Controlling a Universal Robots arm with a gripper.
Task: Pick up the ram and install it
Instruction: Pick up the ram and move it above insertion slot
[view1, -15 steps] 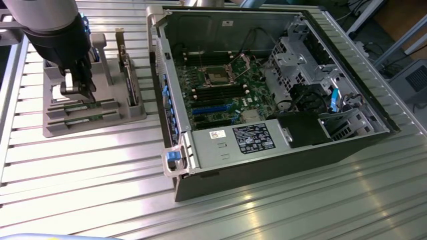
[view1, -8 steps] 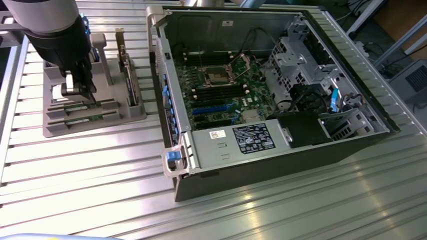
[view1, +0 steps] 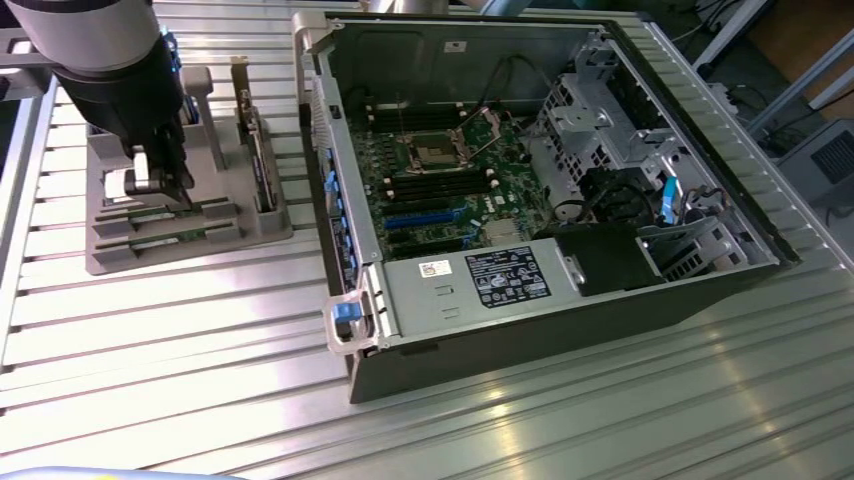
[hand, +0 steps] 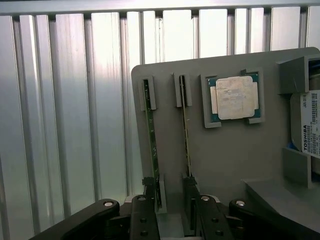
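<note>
Two ram sticks stand on edge in slots of the grey parts holder (hand: 225, 150): the outer ram (hand: 151, 145) and the inner ram (hand: 186, 130), both thin green boards. In the exterior view their green edges (view1: 158, 237) show low in the holder (view1: 187, 250) at that view's left. My gripper (hand: 170, 195) hangs over the near ends of the two sticks, open, one black finger (hand: 148, 207) beside the outer stick and the other at the end of the inner one. It holds nothing. From outside, the gripper (view1: 160, 180) sits just above the holder.
A CPU (hand: 234, 97) and a silver hard drive (hand: 307, 125) also rest in the holder, and a taller card with a metal bracket (view1: 254, 150) stands in it. The open computer case (view1: 747, 290) with its motherboard (view1: 447, 180) lies at the exterior view's right on the ribbed metal table (view1: 200, 340).
</note>
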